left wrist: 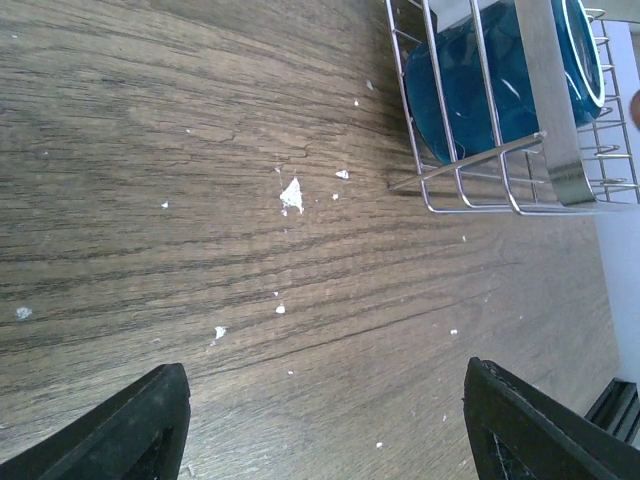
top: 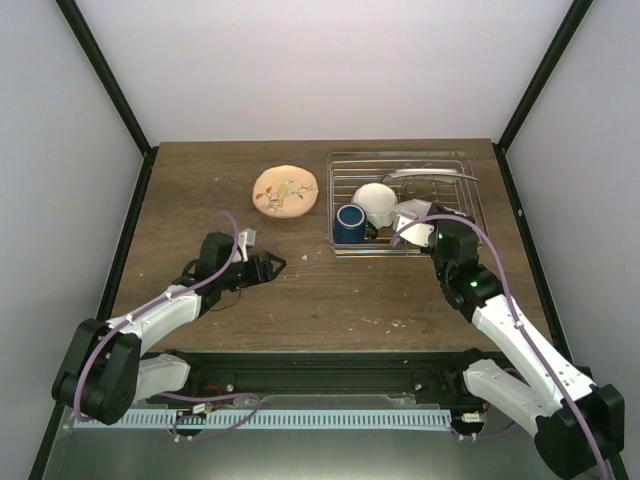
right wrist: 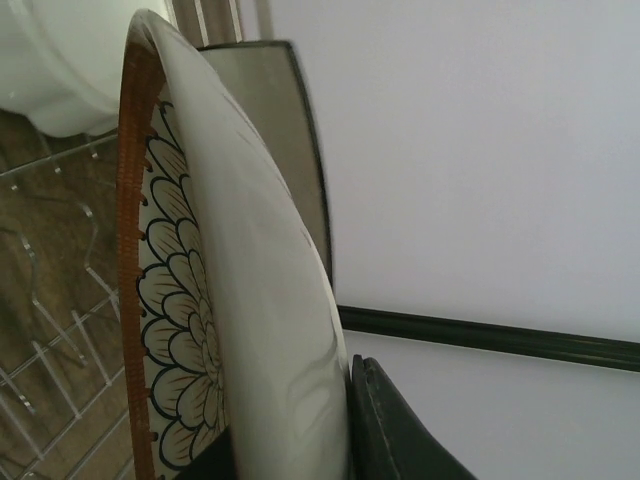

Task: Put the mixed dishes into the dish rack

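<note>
My right gripper [top: 419, 224] is clamped on the patterned plate [right wrist: 180, 300], pinching near the rim with one finger on the glazed white back and the other on the petal-painted face. It holds the plate on edge over the far side of the rack [top: 400, 155]. I cannot tell from here whether the lower edge already sits between the wires. The mug [top: 350, 222] and bowl [top: 377, 203] are inside the rack to the plate's left, close together, and what looks like the cream plate [top: 432, 176] lies along the far side. The left gripper [top: 266, 268] hangs wide open and empty just above the table [top: 200, 180], near some white crumbs [left wrist: 291, 195]. A peach plate [top: 286, 190] lies flat on the table left of the rack, not yet loaded. I judge the held plate to be stiff, rather heavy for a rim pinch, slick with glaze and easy to chip on wire or on the bowl. It could pivot in the jaws, so I would lower it slowly and let the bars take the weight before letting go. The peach plate offers only its rim, so I would take it at the near edge and expect it to slide.
</note>
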